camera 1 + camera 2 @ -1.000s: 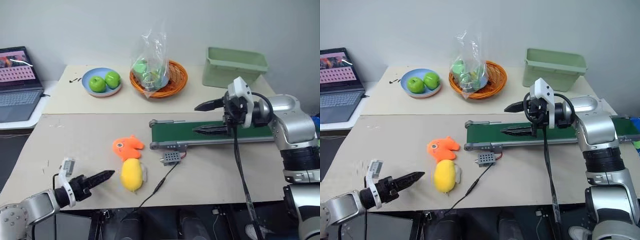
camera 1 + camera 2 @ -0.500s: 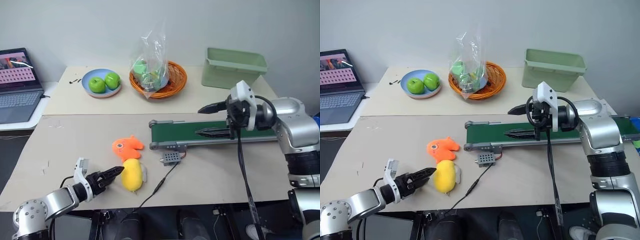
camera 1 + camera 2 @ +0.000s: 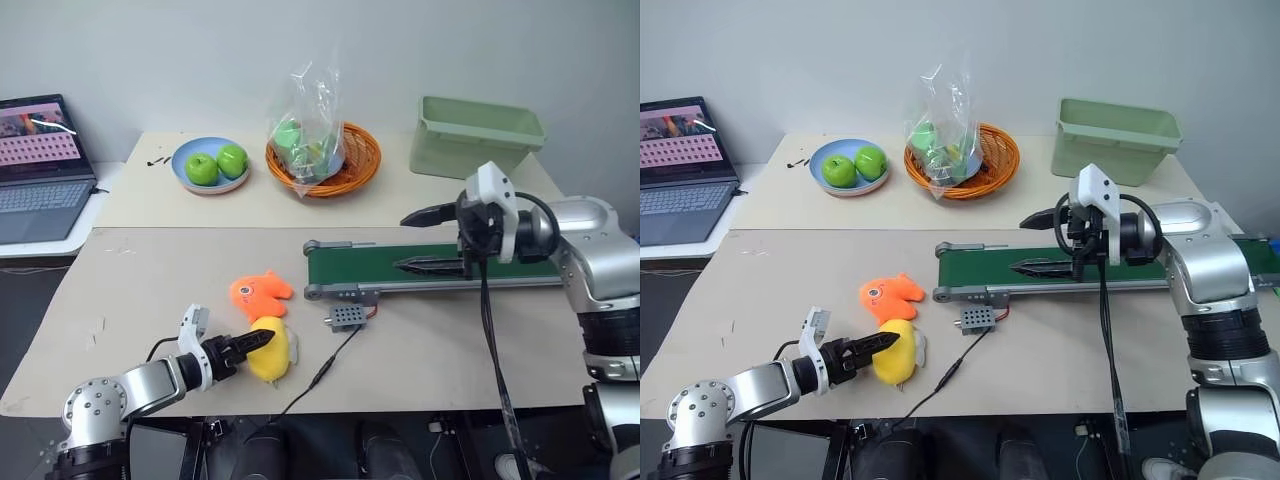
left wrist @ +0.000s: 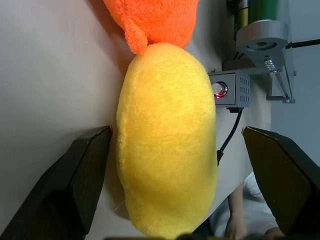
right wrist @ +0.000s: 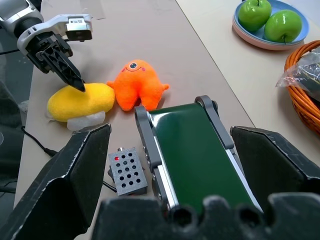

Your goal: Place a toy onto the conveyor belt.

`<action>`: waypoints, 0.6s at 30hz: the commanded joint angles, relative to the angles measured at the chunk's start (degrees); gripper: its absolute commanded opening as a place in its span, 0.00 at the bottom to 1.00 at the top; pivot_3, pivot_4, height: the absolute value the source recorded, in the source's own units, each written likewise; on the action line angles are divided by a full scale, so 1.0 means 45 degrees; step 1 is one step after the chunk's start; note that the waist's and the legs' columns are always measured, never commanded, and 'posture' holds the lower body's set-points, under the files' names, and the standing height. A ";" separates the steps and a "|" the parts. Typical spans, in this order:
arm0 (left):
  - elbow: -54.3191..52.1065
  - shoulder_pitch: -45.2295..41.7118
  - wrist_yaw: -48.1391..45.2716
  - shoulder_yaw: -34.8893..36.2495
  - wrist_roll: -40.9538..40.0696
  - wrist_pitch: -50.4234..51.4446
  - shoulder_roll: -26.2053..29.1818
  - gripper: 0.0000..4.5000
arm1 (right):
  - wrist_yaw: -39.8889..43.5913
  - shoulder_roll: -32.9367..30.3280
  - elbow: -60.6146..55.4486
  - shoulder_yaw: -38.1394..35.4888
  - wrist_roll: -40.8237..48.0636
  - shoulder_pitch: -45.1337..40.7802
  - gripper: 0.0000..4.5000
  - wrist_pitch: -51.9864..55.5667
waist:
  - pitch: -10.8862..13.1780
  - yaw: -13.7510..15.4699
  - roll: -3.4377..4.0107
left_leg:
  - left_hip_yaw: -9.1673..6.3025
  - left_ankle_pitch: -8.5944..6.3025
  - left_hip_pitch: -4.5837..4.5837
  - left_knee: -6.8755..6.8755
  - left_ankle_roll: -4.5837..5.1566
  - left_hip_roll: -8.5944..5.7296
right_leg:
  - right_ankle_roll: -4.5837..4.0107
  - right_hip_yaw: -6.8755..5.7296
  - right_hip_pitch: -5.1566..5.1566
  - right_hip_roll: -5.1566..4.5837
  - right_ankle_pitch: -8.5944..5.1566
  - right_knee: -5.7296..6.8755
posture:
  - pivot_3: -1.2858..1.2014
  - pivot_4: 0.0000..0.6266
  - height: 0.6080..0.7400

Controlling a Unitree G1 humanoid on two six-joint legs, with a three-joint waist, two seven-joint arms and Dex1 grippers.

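The left gripper [image 4: 165, 150] has its two black fingers [image 4: 75, 175] spread wide, one on each side of the yellow plush toy [image 4: 167, 145], which lies on the table [image 3: 150, 270] between them; the fingers flank it without visibly pressing in. In the right wrist view one fingertip of this gripper rests at the toy's upper edge. Touching the toy's far end, just beyond the left gripper's tips, lies the orange fish-shaped plush [image 3: 258, 292]. A white patch shows under the yellow toy on the side toward the conveyor.

Just past the toy, away from the left gripper, sits the small grey control box [image 3: 343, 316] with a red light, its black wire [image 3: 322, 368] trailing toward the table's near edge. Beside the box begins the dark green conveyor belt [image 3: 370, 268] in its grey frame.

The right gripper [image 3: 420, 240] hangs above the belt, well apart from the toy, fingers spread and holding nothing.

Farther off stand a blue plate with two green apples [image 3: 215, 163], an orange wicker basket holding a clear bag [image 3: 322, 150], a pale green bin [image 3: 478, 135] and an open laptop [image 3: 40, 170].
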 commanded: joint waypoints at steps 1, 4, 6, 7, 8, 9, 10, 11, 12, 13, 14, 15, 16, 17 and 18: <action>-0.0012 0.0162 0.0087 -0.0379 0.0087 0.0232 -0.0004 0.99 | -0.0113 -0.0137 -0.0311 -0.0478 0.0216 -0.0028 1.00 -0.0021 | 0.0000 -0.0004 0.0000 | 0.0000 0.0000 0.0001 0.0000 0.0000 0.0000 | 0.0000 0.0000 0.0001 0.0000 0.0000 -0.0001 | 0.52 0.24 1.00; -0.0018 0.0248 0.0121 -0.0289 -0.0339 0.0260 -0.0101 0.87 | -0.0136 -0.0118 -0.0291 -0.0454 0.0191 -0.0059 1.00 -0.0048 | 0.0000 -0.0003 0.0000 | 0.0000 0.0000 -0.0001 0.0000 0.0000 0.0000 | 0.0001 0.0000 -0.0001 0.0000 -0.0001 -0.0002 | 0.52 0.24 1.00; -0.0128 0.0275 0.0083 -0.0262 -0.0618 0.0312 -0.0075 0.76 | -0.0143 -0.0108 -0.0266 -0.0430 0.0171 -0.0076 1.00 -0.0075 | 0.0001 -0.0029 -0.0002 | 0.0000 0.0000 -0.0009 0.0000 0.0000 0.0000 | 0.0002 0.0000 -0.0005 0.0000 -0.0001 -0.0007 | 0.52 0.24 1.00; -0.0178 0.0276 0.0067 -0.0264 -0.0718 0.0312 -0.0051 0.69 | -0.0146 -0.0102 -0.0257 -0.0421 0.0163 -0.0083 1.00 -0.0088 | 0.0004 -0.0054 -0.0006 | -0.0001 0.0000 -0.0016 0.0000 0.0000 0.0000 | 0.0002 0.0001 -0.0010 -0.0001 -0.0001 -0.0008 | 0.52 0.24 1.00; -0.0200 0.0262 0.0115 -0.0236 -0.0877 0.0282 -0.0050 0.60 | -0.0152 -0.0090 -0.0238 -0.0410 0.0152 -0.0095 1.00 -0.0103 | 0.0005 -0.0076 -0.0008 | -0.0002 0.0000 -0.0025 0.0000 0.0000 0.0001 | 0.0002 -0.0001 -0.0018 0.0000 -0.0001 -0.0008 | 0.52 0.24 1.00; -0.0260 0.0240 0.0124 -0.0232 -0.0999 0.0260 -0.0032 0.52 | -0.0155 -0.0079 -0.0222 -0.0399 0.0142 -0.0104 1.00 -0.0116 | 0.0005 -0.0082 -0.0008 | -0.0005 0.0000 -0.0030 0.0000 0.0000 0.0001 | 0.0002 -0.0002 -0.0023 0.0001 -0.0001 -0.0006 | 0.52 0.24 1.00; -0.0406 0.0217 0.0091 -0.0267 -0.1125 0.0246 0.0007 0.45 | -0.0156 -0.0074 -0.0212 -0.0391 0.0135 -0.0107 1.00 -0.0131 | 0.0005 -0.0091 -0.0008 | -0.0006 0.0000 -0.0030 0.0000 0.0000 0.0002 | 0.0002 -0.0002 -0.0026 0.0001 -0.0001 -0.0003 | 0.52 0.24 1.00; -0.0629 0.0151 0.0067 -0.0307 -0.1487 0.0221 0.0013 0.36 | -0.0154 -0.0065 -0.0196 -0.0380 0.0125 -0.0117 1.00 -0.0146 | 0.0005 -0.0110 -0.0008 | -0.0006 0.0000 -0.0028 0.0000 0.0000 0.0002 | 0.0002 -0.0002 -0.0025 0.0002 -0.0001 -0.0002 | 0.52 0.24 1.00; -0.0844 0.0075 0.0084 -0.0345 -0.1861 0.0170 0.0012 0.29 | -0.0152 -0.0061 -0.0183 -0.0375 0.0119 -0.0123 1.00 -0.0158 | 0.0005 -0.0123 -0.0009 | -0.0006 0.0000 -0.0027 0.0000 0.0000 0.0002 | 0.0001 -0.0002 -0.0024 0.0002 -0.0001 -0.0001 | 0.52 0.24 1.00; -0.1076 -0.0036 0.0150 -0.0391 -0.2170 0.0093 0.0043 0.22 | -0.0146 -0.0055 -0.0161 -0.0367 0.0110 -0.0135 1.00 -0.0174 | 0.0005 -0.0129 -0.0009 | -0.0006 0.0000 -0.0028 0.0000 0.0000 0.0002 | 0.0002 -0.0002 -0.0024 0.0002 -0.0001 -0.0002 | 0.52 0.24 1.00; -0.1241 -0.0131 0.0204 -0.0443 -0.2416 0.0021 0.0090 0.22 | -0.0142 -0.0050 -0.0141 -0.0361 0.0104 -0.0148 1.00 -0.0184 | 0.0005 -0.0128 -0.0009 | -0.0006 0.0000 -0.0029 0.0000 0.0000 0.0002 | 0.0002 -0.0001 -0.0023 0.0001 -0.0001 -0.0003 | 0.52 0.24 1.00; -0.1400 -0.0217 0.0199 -0.0498 -0.2650 -0.0056 0.0166 0.22 | -0.0139 -0.0040 -0.0123 -0.0350 0.0097 -0.0163 1.00 -0.0193 | 0.0006 -0.0125 -0.0010 | -0.0006 0.0000 -0.0031 0.0000 0.0000 0.0002 | 0.0002 -0.0002 -0.0023 0.0000 -0.0001 -0.0004 | 0.52 0.24 1.00; -0.1567 -0.0273 0.0198 -0.0564 -0.2822 -0.0119 0.0270 0.22 | -0.0135 -0.0033 -0.0113 -0.0345 0.0091 -0.0166 1.00 -0.0203 | 0.0006 -0.0126 -0.0010 | -0.0007 0.0000 -0.0031 0.0000 0.0000 0.0001 | 0.0002 -0.0002 -0.0023 0.0000 -0.0001 -0.0005 | 0.52 0.24 1.00; -0.1706 -0.0350 0.0180 -0.0629 -0.2996 -0.0175 0.0386 0.22 | -0.0132 -0.0019 -0.0095 -0.0333 0.0081 -0.0175 1.00 -0.0218 | 0.0006 -0.0137 -0.0010 | -0.0008 0.0000 -0.0032 0.0000 0.0000 0.0002 | 0.0002 -0.0002 -0.0024 0.0001 -0.0001 -0.0006 | 0.52 0.24 1.00; -0.1764 -0.0462 0.0216 -0.0695 -0.3018 -0.0275 0.0506 0.22 | -0.0128 -0.0002 -0.0087 -0.0326 0.0077 -0.0173 1.00 -0.0233 | 0.0006 -0.0149 -0.0010 | -0.0007 0.0000 -0.0032 0.0000 0.0000 0.0002 | 0.0002 -0.0002 -0.0024 0.0001 -0.0001 -0.0007 | 0.52 0.24 1.00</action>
